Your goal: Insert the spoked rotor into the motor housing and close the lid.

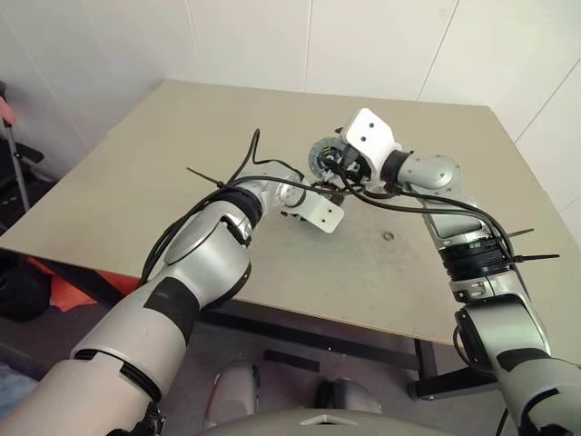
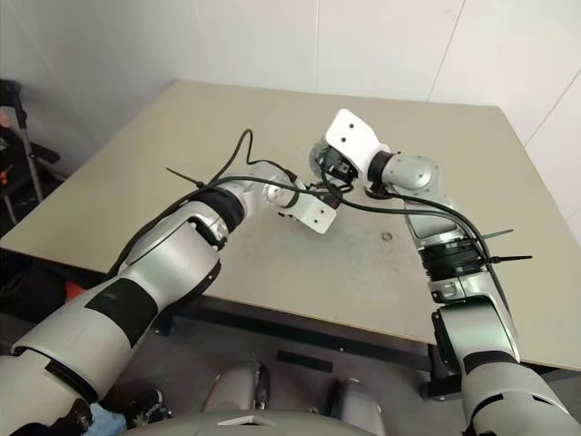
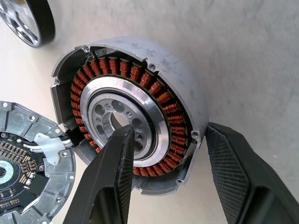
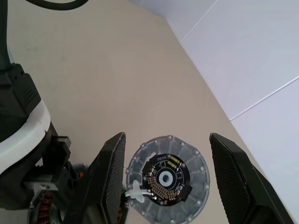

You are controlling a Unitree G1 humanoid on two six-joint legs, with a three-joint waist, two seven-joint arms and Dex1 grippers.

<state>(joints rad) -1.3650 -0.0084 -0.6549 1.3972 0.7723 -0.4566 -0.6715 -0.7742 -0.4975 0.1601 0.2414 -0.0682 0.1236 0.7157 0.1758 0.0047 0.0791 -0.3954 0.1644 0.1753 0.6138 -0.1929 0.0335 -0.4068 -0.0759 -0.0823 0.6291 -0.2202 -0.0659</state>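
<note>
L gripper (image 3: 168, 182) is over the motor housing (image 3: 177, 84), jaws apart and straddling its wall: one finger (image 3: 110, 182) sits inside over the silver centre, the other (image 3: 243, 177) outside the rim. Can't tell if either pad is touching metal, so not calling it a grip. Housing sits open on the table (image 1: 182, 136), copper windings (image 3: 159, 88) exposed all round the ring, centre hub empty.

Lid (image 3: 28, 158) is flipped open just beside the housing, inner face up w/ circuit board and dark round centre showing. White wires (image 3: 44, 144) run from it into the housing at the rim gap.

Rotor (image 3: 28, 21) lies on the table near the housing on the same side as the lid, apart from it, black rim and silver spokes visible, partly cut off at frame edge. Not in the housing yet.

R gripper (image 4: 163, 186) hangs above the table next to the L wrist, jaws part open, nothing between them. Lid (image 4: 166, 179) shows through the gap well below, no contact.

Small metal ring (image 1: 388, 236) sits alone on the table, toward the robot's right, well apart from the motor parts.
</note>
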